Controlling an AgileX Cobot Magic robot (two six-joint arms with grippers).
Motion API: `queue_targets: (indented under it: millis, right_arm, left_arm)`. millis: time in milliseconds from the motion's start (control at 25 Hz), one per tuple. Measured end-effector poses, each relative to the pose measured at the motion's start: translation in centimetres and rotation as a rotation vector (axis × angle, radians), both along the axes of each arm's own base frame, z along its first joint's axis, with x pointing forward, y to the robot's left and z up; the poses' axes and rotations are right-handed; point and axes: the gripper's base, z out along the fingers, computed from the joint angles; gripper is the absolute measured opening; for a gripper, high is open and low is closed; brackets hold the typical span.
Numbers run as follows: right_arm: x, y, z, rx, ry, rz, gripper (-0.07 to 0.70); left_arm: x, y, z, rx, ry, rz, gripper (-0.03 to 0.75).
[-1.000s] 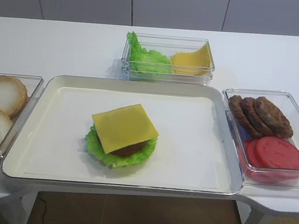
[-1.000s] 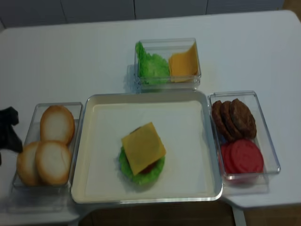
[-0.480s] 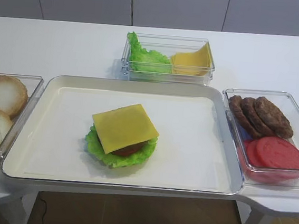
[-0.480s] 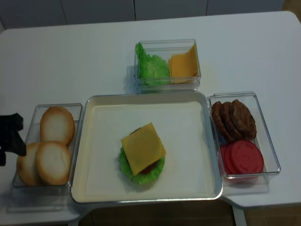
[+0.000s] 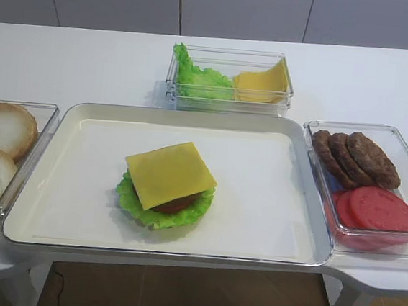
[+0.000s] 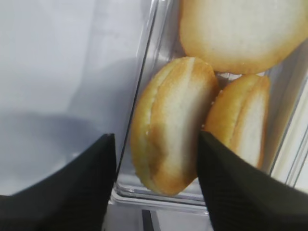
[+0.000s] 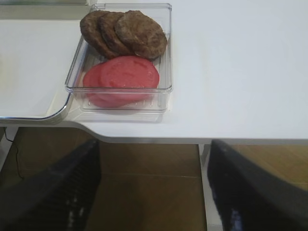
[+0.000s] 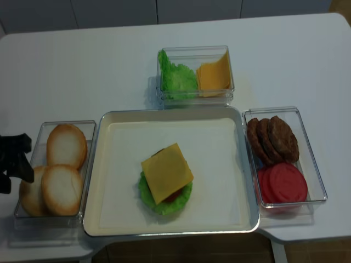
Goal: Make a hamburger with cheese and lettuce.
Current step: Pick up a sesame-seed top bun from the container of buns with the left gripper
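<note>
The hamburger (image 5: 166,185) sits in the middle of the white tray (image 5: 263,216). It is a stack topped by the square yellow cheese (image 5: 170,171), with a reddish filling under it and the ruffled green lettuce (image 5: 131,198) at the bottom. Three pale bun halves (image 8: 62,189) fill a clear box at the left. My left gripper (image 8: 16,159) stands open at that box's left end. In the left wrist view the left gripper (image 6: 155,139) straddles a bun half (image 6: 173,125) standing on edge. My right gripper (image 7: 154,183) hangs open over the floor, in front of the table edge.
A clear box (image 5: 282,95) at the back holds a heap of green leaves (image 5: 200,80) and a bundle of yellow slices (image 5: 261,82). The box (image 5: 407,144) on the right holds brown patties (image 5: 355,159) and red slices (image 5: 375,211).
My left gripper has crept right, toward the bun box. The stack and the boxes have not moved.
</note>
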Motion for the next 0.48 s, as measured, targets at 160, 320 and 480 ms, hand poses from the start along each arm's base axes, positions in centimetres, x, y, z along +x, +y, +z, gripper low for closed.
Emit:
queue_targets:
  millis: [160, 320, 480]
  right_arm:
    - [0.00, 0.00, 0.00, 0.000, 0.000, 0.000, 0.540]
    - [0.00, 0.00, 0.00, 0.000, 0.000, 0.000, 0.540]
    - [0.00, 0.00, 0.00, 0.000, 0.000, 0.000, 0.540]
  left_arm:
    - [0.31, 0.09, -0.37, -0.002, 0.004, 0.002, 0.391]
    - [0.67, -0.15, -0.89, -0.007, 0.021, -0.012, 0.389]
    - [0.92, -0.72, -0.95, -0.001, 0.015, -0.036, 0.388]
